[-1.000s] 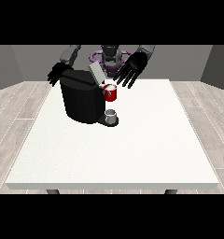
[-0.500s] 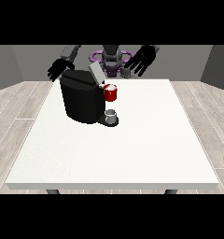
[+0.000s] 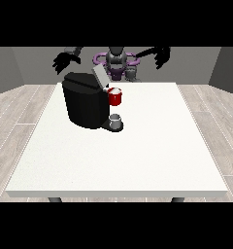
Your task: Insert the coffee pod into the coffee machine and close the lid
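Note:
The black coffee machine (image 3: 87,104) stands on the white table (image 3: 138,146), left of the middle. Its grey lid (image 3: 99,76) is tilted up and open. A red thing at the machine (image 3: 115,97) sits under the lid, and a grey thing (image 3: 116,119) rests on the machine's base below it. The hand at the view's left (image 3: 65,61) hangs above and behind the machine, fingers spread, holding nothing. The hand at the view's right (image 3: 162,56) is raised far to the right, apart from the machine, with relaxed fingers and nothing in it.
Another small grey thing (image 3: 131,73) shows at the table's far edge, beside the robot's torso (image 3: 116,61). Bare white tabletop stretches in front of and to the right of the machine.
Both hands have lifted away from the machine. The hand at the view's right moved farthest, up and to the right. The lid still stands open.

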{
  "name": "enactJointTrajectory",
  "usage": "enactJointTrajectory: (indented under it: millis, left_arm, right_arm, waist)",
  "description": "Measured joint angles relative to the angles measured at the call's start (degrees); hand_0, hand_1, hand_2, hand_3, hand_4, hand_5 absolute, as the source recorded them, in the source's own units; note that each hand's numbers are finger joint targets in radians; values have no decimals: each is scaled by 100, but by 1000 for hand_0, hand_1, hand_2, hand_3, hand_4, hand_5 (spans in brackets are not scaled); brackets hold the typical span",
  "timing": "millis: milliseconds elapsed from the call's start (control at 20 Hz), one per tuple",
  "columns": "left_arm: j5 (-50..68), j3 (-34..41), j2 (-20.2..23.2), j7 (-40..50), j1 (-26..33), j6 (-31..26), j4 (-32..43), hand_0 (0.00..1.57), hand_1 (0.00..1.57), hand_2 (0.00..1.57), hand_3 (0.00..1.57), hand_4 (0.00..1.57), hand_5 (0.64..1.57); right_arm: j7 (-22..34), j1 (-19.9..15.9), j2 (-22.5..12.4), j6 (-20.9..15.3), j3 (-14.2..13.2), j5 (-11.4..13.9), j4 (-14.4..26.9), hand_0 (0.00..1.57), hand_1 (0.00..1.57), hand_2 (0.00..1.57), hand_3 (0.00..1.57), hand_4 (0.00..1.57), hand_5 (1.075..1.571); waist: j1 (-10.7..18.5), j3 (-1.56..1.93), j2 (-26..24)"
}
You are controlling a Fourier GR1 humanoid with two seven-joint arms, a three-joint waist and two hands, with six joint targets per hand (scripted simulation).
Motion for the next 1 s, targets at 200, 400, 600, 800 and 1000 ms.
enactJointTrajectory:
  millis: [200,400,600,800,1000]
  left_arm:
    - [309,174,-199,-54,484,-32,-41,0,0,0,0,0,1571]
    - [528,217,-378,-53,898,-107,-161,0,0,0,0,0,1571]
    - [795,222,-517,-36,1202,-286,-429,0,0,0,0,135,1571]
    - [1049,107,-697,62,1466,-356,-727,0,0,0,0,0,1571]
    - [1241,-30,-765,152,1745,-423,-1216,0,0,0,0,222,1571]
  right_arm:
    - [270,-90,-93,190,148,-22,-327,0,0,0,0,125,1571]
    - [529,-270,-298,406,189,-71,-634,0,0,0,0,0,1571]
    - [624,-442,-440,614,167,-154,-731,0,0,0,0,0,1571]
    - [768,-681,-489,716,282,-76,-731,0,0,0,0,137,1571]
    - [729,-841,-515,794,390,76,-696,0,0,0,0,161,1571]
  waist:
    - [154,0,-287]
    - [327,0,-488]
    - [596,2,-497]
    - [814,3,-439]
    - [949,3,-299]
